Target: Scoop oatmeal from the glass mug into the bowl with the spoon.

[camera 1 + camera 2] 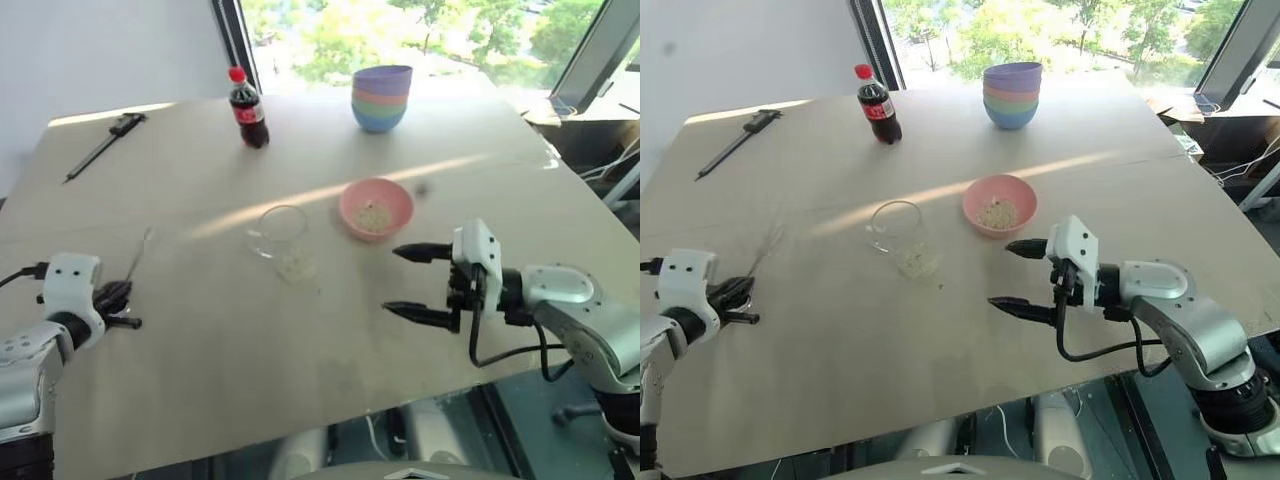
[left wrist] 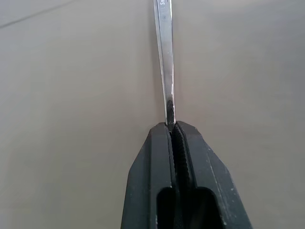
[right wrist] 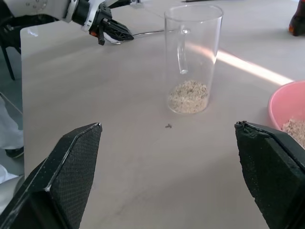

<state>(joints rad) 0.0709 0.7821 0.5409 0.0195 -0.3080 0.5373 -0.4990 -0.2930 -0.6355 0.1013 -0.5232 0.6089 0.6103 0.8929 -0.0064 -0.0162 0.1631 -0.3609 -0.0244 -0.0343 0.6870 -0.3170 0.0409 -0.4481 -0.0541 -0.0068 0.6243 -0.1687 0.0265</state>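
The clear glass mug [image 1: 280,232] stands mid-table with a low heap of oatmeal [image 3: 189,95] in its bottom. Just right of it sits the pink bowl [image 1: 400,197], with some oatmeal [image 1: 373,215] inside. At the table's left, my left gripper [image 1: 120,297] is shut on the neck of the silver spoon [image 2: 164,57]. The spoon's thin handle runs forward from the fingers, low over the table. My right gripper [image 1: 392,280] is open, nothing between its fingers. It points left toward the mug, in front of the bowl.
A cola bottle [image 1: 247,108] and a stack of coloured bowls [image 1: 381,97] stand at the far side. A dark caliper-like tool [image 1: 105,143] lies at the far left. A few oat flakes lie on the table [image 1: 200,380] near the mug.
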